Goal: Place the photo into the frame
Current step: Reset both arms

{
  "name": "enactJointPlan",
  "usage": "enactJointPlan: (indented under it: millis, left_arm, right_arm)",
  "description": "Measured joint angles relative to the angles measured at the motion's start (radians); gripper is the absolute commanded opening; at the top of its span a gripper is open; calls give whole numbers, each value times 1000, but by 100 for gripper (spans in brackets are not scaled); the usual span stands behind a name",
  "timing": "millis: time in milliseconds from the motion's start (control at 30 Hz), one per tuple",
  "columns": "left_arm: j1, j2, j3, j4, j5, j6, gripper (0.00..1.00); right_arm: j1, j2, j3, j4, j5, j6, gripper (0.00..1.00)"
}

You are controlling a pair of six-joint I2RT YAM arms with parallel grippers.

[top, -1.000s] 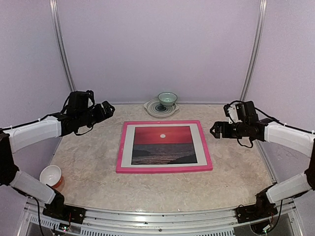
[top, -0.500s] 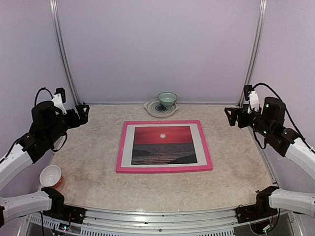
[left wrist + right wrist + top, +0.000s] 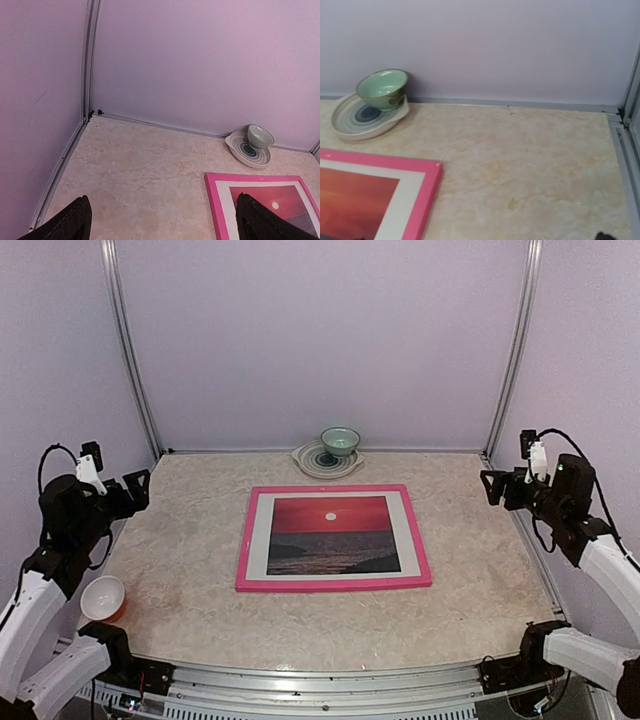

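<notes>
The left gripper (image 3: pixel 136 488) hangs with its jaws spread wide and nothing between them; in its own wrist view the two dark, wedge-shaped fingers (image 3: pixel 72 224) sit at opposite bottom corners with bare tabletop between. The right gripper (image 3: pixel 493 486) is likewise wide and empty, raised over the right edge of the table (image 3: pixel 480 585), a straight-edged slab with a mottled beige, marble-like surface. Well apart from both, in the middle of the table, lies the frame (image 3: pixel 335 584), a flat rectangle of thin, glossy pink-red rails. Inside it is a white mat (image 3: pixel 258 537), and within the mat's opening sits the photo (image 3: pixel 333 535), smooth and flat, with a red sky, a small white sun dot and a dark sea below. Beyond the frame, near the back wall, a pale green glazed bowl (image 3: pixel 340 440) rests on a shallow cream plate (image 3: pixel 312 461) with blue-grey concentric rings. A small white cup (image 3: pixel 103 596) with an orange base stands at the near left edge, by the left arm. Plain matte lilac walls (image 3: pixel 320 340) enclose the scene. Compared with a second ago, both arms have drawn back from beside the frame's far corners to the outer sides of the table, while frame, photo and dishes lie just as they did.
</notes>
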Motion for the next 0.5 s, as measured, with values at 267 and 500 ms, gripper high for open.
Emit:
enactJointPlan:
  millis: [267, 500]
  left_arm:
    - [0, -187, -115, -44, 12, 36, 99]
    - [0, -241, -115, -64, -24, 56, 99]
  right_arm:
    - [0, -285, -195, 55, 25, -7, 99]
    - [0, -416, -308, 63, 79, -7, 99]
